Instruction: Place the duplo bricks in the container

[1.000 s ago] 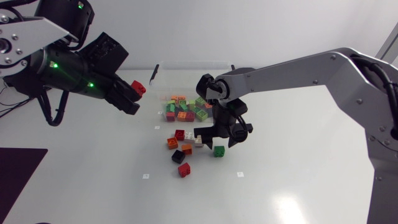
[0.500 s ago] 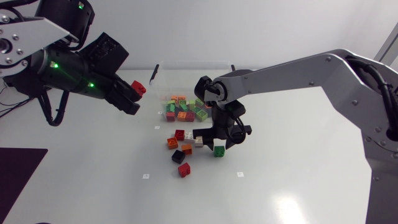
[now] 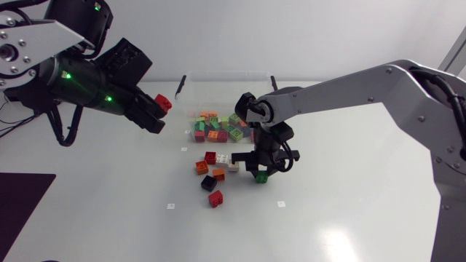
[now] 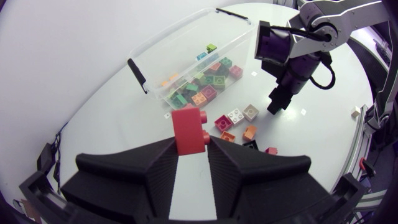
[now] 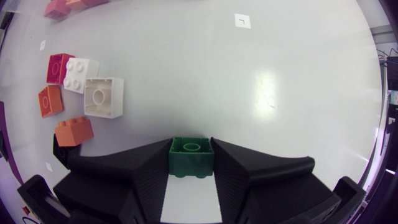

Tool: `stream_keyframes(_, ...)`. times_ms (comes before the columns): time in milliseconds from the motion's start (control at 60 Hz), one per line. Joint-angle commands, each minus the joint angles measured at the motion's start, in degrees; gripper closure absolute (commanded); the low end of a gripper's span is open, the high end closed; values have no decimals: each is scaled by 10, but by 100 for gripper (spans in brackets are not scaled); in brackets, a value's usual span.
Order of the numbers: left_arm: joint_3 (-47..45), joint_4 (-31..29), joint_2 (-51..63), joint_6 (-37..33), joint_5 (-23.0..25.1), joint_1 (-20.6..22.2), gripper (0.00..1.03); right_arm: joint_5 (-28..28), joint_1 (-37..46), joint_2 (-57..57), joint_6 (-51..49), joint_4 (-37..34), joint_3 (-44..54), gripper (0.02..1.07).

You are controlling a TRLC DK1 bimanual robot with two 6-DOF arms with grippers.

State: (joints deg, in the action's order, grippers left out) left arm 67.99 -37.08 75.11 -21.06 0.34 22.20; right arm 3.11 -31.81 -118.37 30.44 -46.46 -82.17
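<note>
Item 1: left gripper [image 4: 189, 148]. Jaws narrow, clamped from both sides on the lower half of a red duplo brick [image 4: 189, 129], which stands upright with its top proud of the fingertips. Held high over the table [image 3: 349, 218], beside and short of the container [image 4: 174, 43].

Item 2: right gripper [image 5: 191, 157]. Jaws closed on a green duplo brick [image 5: 191, 155], hollow underside showing, seated between the fingertips, low at the table surface.

Item 3: container, clear plastic, holding mixed green, orange and red bricks.

Item 4: loose bricks beside the right gripper: white brick [image 5: 104, 97], red brick [image 5: 59, 67], orange brick [image 5: 73, 130], black brick [image 3: 208, 182].
</note>
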Motion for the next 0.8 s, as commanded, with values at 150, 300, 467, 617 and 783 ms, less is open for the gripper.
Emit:
stream_keyframes(150, 30, 10, 19, -4, 2, 5, 79, 22, 18, 70, -8, -6, 10, 74)
stream_keyframes(300, 43, 32, 45, 8, 2, 13, 79, 37, 38, 120, -28, -16, -15, 75)
stream_keyframes(467, 72, 80, 101, 28, 2, 16, 79, 37, 53, 154, -50, -21, -55, 75)
stream_keyframes(617, 108, 128, 155, 40, 3, 12, 79, 31, 58, 165, -75, -13, -79, 75)
stream_keyframes(783, 143, 189, 215, 51, 4, 11, 79, 7, 68, 164, -99, 12, -105, 75)
